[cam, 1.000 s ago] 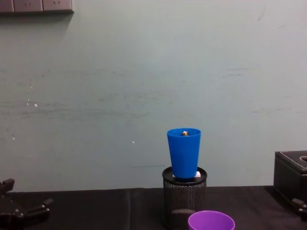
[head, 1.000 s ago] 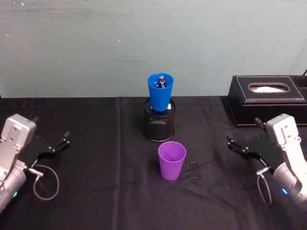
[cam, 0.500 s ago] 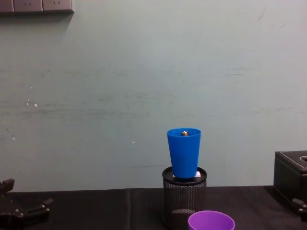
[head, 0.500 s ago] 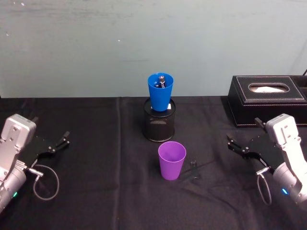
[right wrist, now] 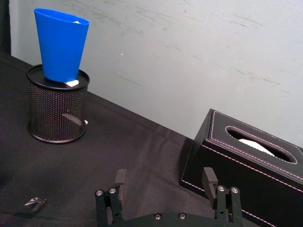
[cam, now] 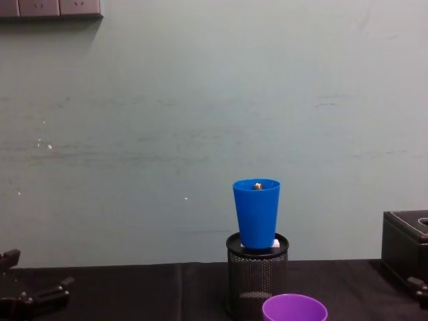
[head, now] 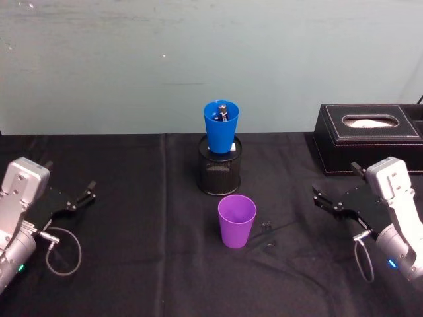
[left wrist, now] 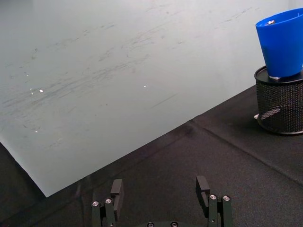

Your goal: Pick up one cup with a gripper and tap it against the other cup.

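Purple cup [head: 236, 220] — upright before mesh holder [head: 219, 173]

No writing I can read.
The small white slip [right wrist: 72, 83] under the blue cup [right wrist: 61, 45], ahead and left of my right pincer [right wrist: 164, 176], is too small to show letters or numbers.

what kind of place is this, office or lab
Likely a robot test bench staged like an office desk: black cloth table against a plain pale wall, a mesh pen holder and tissue box, with the left claw and right claw parked at the sides.
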`<state>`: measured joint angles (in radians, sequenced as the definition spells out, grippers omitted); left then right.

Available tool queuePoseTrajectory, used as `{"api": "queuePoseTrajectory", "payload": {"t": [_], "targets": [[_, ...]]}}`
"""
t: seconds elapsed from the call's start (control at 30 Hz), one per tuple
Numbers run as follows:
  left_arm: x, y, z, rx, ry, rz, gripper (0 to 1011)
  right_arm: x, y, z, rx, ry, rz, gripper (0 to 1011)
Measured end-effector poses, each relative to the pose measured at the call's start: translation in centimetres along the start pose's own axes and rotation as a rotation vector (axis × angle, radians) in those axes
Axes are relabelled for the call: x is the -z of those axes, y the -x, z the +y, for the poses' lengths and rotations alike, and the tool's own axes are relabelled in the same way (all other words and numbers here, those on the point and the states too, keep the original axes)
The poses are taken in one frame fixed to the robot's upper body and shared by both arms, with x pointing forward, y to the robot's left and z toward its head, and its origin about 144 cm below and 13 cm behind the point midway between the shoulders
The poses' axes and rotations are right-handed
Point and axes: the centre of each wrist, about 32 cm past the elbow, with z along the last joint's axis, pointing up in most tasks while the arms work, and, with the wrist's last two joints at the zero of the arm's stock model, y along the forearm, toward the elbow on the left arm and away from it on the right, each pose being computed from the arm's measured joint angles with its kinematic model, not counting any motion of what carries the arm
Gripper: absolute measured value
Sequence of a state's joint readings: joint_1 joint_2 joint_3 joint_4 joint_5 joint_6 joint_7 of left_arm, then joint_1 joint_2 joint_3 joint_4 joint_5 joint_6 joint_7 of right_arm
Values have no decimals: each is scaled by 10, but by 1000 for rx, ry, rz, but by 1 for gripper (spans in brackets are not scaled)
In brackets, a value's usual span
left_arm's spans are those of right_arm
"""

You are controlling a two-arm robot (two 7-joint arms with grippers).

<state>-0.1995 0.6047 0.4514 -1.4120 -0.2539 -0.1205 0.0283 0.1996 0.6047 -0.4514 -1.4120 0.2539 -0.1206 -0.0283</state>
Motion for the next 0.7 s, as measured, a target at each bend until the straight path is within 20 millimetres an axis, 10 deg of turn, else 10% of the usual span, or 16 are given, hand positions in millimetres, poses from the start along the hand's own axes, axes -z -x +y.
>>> {"api": "queuePoseTrajectory", "payload": {"t": [0.7], "targets": [[0, 0, 0, 0, 0, 0, 1000, -11, 2, -36, -124, -122, 113, 1003]]}}
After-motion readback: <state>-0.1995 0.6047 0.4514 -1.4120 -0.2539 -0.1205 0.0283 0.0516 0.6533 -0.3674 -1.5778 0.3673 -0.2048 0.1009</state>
